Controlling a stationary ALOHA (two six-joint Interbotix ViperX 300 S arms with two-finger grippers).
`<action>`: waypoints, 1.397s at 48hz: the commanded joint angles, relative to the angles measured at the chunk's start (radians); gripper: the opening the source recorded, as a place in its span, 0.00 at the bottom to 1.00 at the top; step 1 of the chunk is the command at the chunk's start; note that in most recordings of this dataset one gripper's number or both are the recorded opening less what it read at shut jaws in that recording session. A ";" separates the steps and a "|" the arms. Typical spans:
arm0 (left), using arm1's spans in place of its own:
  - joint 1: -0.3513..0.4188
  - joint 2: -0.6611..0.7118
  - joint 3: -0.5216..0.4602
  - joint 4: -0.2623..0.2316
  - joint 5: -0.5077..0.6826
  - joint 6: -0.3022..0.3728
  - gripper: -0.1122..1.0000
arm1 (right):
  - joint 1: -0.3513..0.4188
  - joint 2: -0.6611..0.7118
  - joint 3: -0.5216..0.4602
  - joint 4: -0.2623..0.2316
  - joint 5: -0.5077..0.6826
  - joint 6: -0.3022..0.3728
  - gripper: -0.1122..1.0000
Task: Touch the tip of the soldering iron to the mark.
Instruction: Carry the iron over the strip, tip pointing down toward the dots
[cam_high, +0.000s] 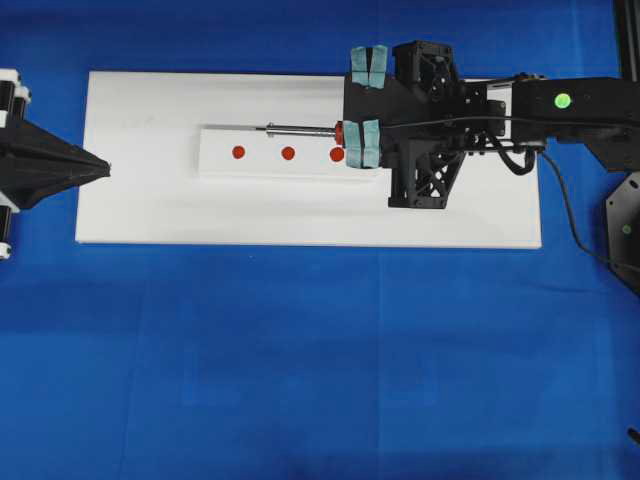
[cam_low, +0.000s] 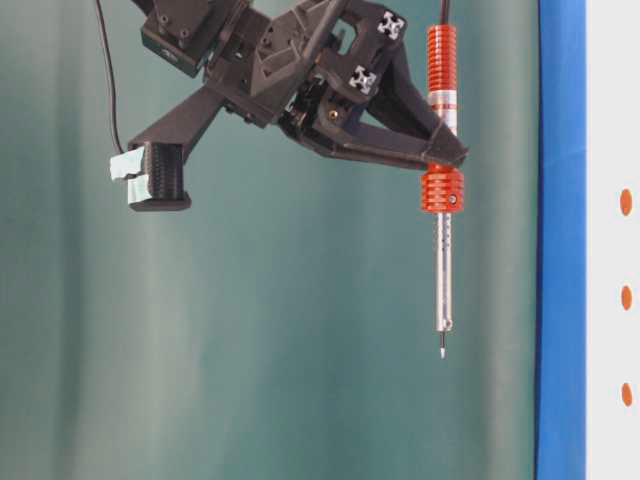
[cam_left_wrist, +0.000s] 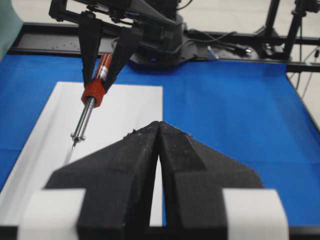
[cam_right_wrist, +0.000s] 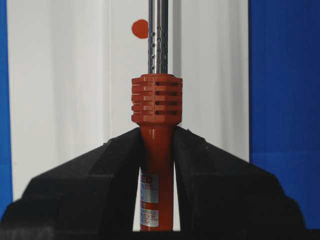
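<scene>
Your right gripper (cam_right_wrist: 157, 150) is clamping the red-orange-handled, silver-shafted soldering iron (cam_right_wrist: 157, 107); its tip is hovering beside three red marks (cam_high: 288, 153), risking touching the wrong one.

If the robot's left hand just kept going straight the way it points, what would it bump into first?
Probably the right arm. The shut left hand points level along the white board, well above and to one side of the iron's tip, held up by the right hand. Depth is unclear, so it might pass by.

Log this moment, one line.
right claw: shut on soldering iron | tip: above red marks, no contact | left claw: shut, idle
</scene>
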 joint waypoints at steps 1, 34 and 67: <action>-0.003 0.008 -0.011 0.002 -0.009 0.000 0.10 | -0.002 -0.026 -0.009 0.006 -0.005 -0.002 0.16; -0.003 0.008 -0.012 0.002 -0.009 0.000 0.10 | 0.000 -0.009 -0.015 0.020 0.241 -0.005 0.16; -0.003 0.008 -0.011 0.002 -0.009 -0.003 0.10 | -0.002 -0.009 -0.014 0.018 0.212 -0.005 0.16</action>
